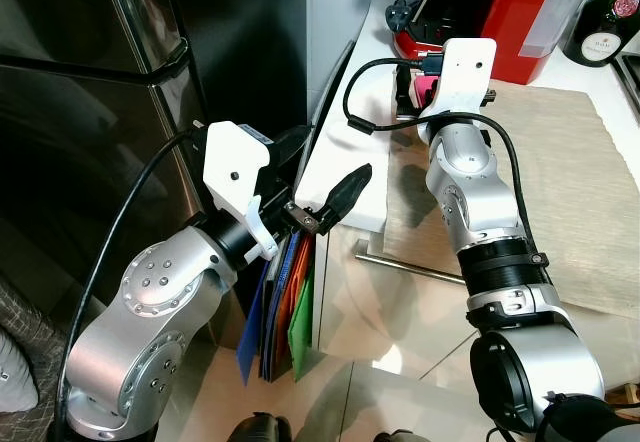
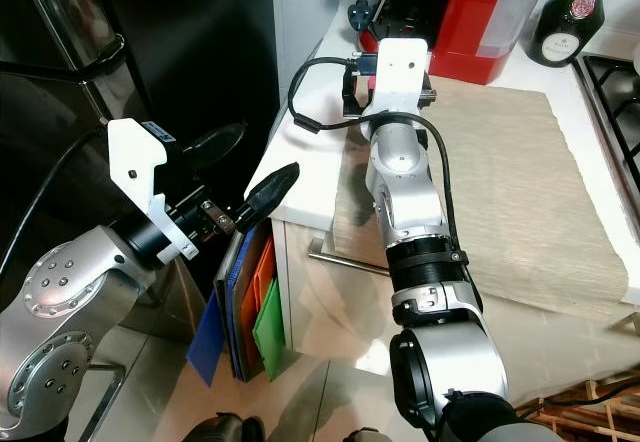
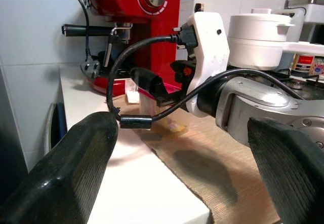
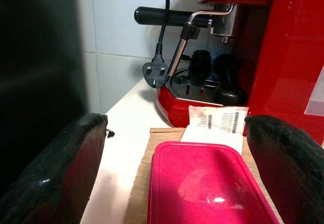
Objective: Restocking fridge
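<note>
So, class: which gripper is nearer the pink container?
Right. The right gripper hangs open around the pink container on the counter; the left gripper hovers open beside the fridge, off the counter's edge.

A white countertop [image 1: 345, 177] carries a beige woven mat [image 1: 570, 192] on its right part. At the far end stands a red espresso machine [image 4: 243, 46], with a pink lidded container [image 4: 202, 183] on the mat just near it. A green bottle [image 2: 565, 12] stands far right.
</note>
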Controlling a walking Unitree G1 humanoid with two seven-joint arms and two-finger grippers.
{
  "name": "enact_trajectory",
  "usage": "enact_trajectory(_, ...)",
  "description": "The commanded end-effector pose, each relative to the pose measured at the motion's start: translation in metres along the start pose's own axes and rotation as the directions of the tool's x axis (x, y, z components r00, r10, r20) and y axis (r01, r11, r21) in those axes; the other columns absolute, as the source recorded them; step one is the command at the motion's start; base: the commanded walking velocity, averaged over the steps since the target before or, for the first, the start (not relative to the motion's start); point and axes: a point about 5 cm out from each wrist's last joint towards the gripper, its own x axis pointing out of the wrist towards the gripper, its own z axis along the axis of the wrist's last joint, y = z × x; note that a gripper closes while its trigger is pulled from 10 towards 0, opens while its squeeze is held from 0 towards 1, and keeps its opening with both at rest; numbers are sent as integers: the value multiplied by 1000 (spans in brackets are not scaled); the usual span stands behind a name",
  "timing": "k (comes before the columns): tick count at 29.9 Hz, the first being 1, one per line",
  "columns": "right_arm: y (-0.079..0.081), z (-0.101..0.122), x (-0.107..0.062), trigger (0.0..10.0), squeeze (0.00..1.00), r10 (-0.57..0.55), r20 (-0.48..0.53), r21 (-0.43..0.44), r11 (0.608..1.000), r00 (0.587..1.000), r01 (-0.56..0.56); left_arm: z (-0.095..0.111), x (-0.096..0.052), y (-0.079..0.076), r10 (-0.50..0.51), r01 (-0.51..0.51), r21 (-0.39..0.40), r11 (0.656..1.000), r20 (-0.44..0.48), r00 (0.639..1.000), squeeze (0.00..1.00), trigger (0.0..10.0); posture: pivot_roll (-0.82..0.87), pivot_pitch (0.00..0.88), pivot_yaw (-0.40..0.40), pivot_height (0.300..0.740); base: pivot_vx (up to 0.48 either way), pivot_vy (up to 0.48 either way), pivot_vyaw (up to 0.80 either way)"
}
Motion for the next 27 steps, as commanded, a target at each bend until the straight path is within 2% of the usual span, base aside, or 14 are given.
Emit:
enact_trajectory(1, -2, 7, 0, 10000, 0, -18, 17, -8, 1000, 1000, 19, 2, -2, 0, 7, -7, 2, 1000, -1, 1000, 0, 10000, 146, 117, 13, 740, 0, 0, 0)
enact_trajectory(10, -4, 6, -9, 10000, 0, -67, 2, 17, 998, 998, 67, 1, -3, -1, 11, -11, -4, 1000, -8, 1000, 0, 10000, 131, 112, 11, 740, 0, 0, 0)
enact_trajectory(27, -13, 1, -8, 10000, 0, -89, -43, 7, 996, 995, 90, -1, -1, -1, 9, -9, -15, 1000, -14, 1000, 0, 10000, 122, 101, 8, 740, 0, 0, 0)
